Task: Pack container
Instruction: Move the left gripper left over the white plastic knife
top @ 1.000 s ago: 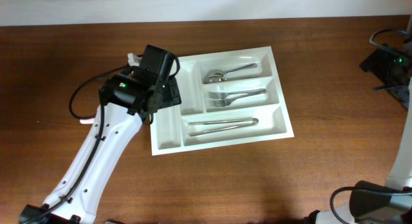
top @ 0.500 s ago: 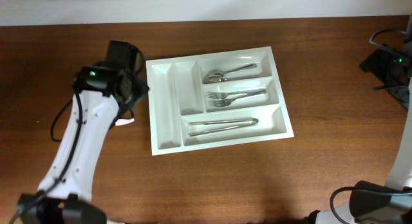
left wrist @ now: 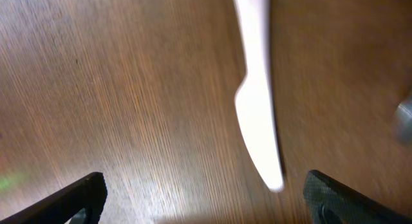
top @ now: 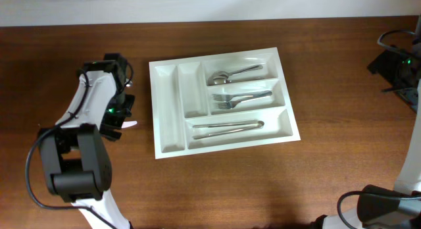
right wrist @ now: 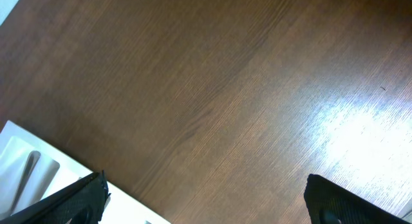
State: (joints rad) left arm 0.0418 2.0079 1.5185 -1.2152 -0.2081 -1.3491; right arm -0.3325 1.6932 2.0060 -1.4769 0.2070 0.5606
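Left arm bent double, left gripper spread wide above flat white plastic knife on grainy wood table. Right gripper spread too. Glossy white container holds metal cutlery.

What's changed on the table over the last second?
The left gripper, jaws open and empty, swung left off the cutlery tray and now hangs over a white plastic knife on the table. The tray and its metal cutlery stayed put.
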